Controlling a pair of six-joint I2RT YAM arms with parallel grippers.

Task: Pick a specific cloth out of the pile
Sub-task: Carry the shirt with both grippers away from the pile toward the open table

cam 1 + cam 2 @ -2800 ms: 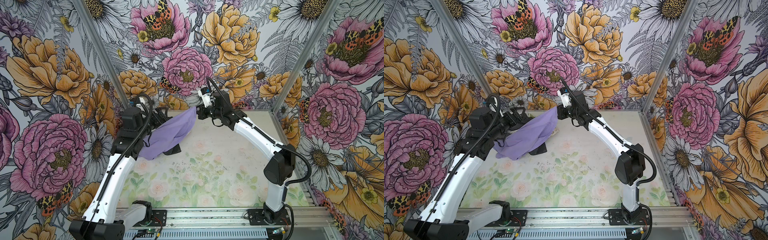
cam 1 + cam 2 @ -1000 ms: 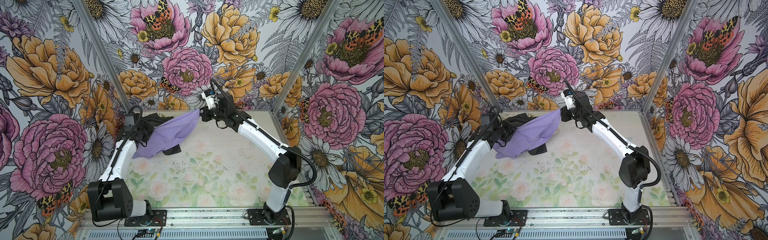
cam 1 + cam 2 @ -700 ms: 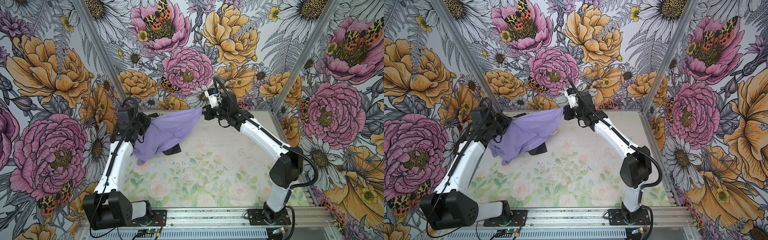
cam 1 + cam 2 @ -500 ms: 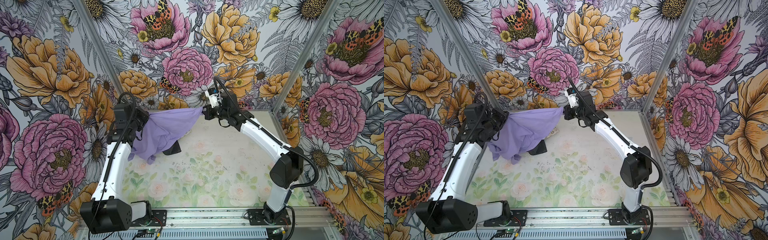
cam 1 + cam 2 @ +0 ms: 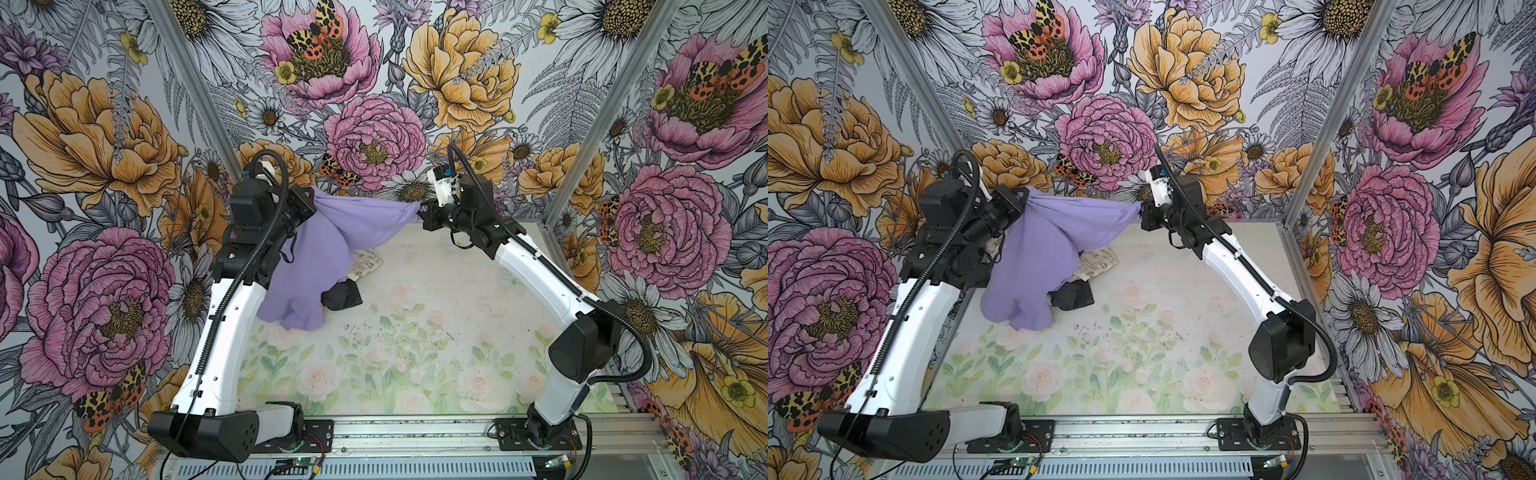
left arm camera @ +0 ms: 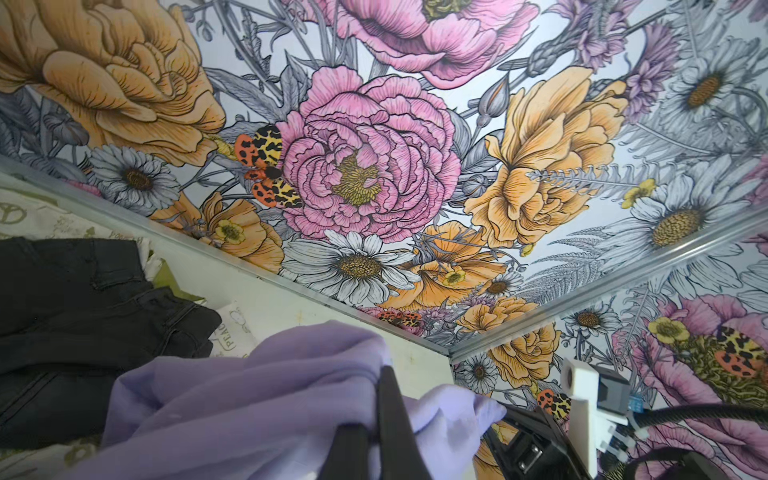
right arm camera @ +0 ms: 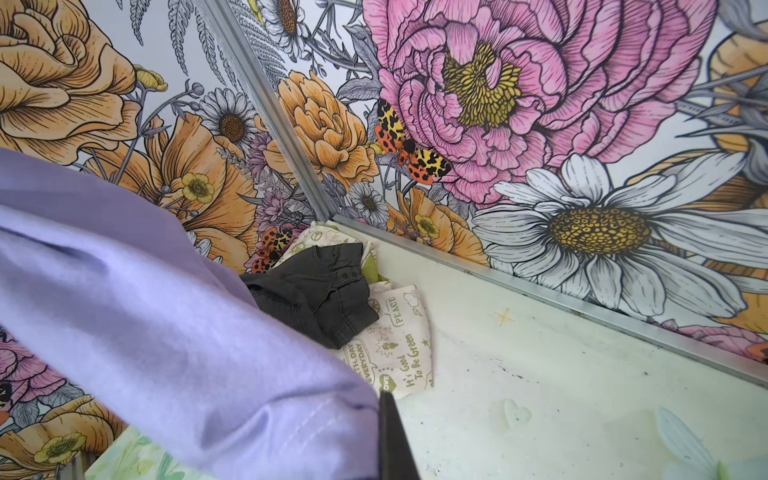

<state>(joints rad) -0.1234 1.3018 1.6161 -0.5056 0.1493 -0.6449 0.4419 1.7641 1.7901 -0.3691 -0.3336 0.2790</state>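
I see the soft lavender cloth (image 5: 332,237) hanging in the air over the back left of the pale flower-printed table mat (image 5: 415,332), strung between the two arms. The left gripper (image 5: 312,199) is clamped on one bunched corner and the right gripper (image 5: 420,211) is pinched tight on the other. The top edge runs taut between them and the rest sags in a rounded fold. Below and behind it lies the pile (image 7: 328,291) of dark grey-black garments and cream fabric with olive-green lettering, pushed into the back corner where two flower-papered walls (image 5: 374,104) meet. In both top views only a dark lump (image 5: 341,294) and a cream scrap (image 5: 368,262) peep out past the cloth's right edge. The cloth and the left arm cover the rest, and I cannot tell whether the hanging fold touches the pile or the mat. The left arm stands close to the left wall, while the middle, front and right of the mat lie open up to the metal rail (image 5: 415,432) in front. In the right wrist view only one dark finger (image 7: 392,436) shows, cut off by the frame.
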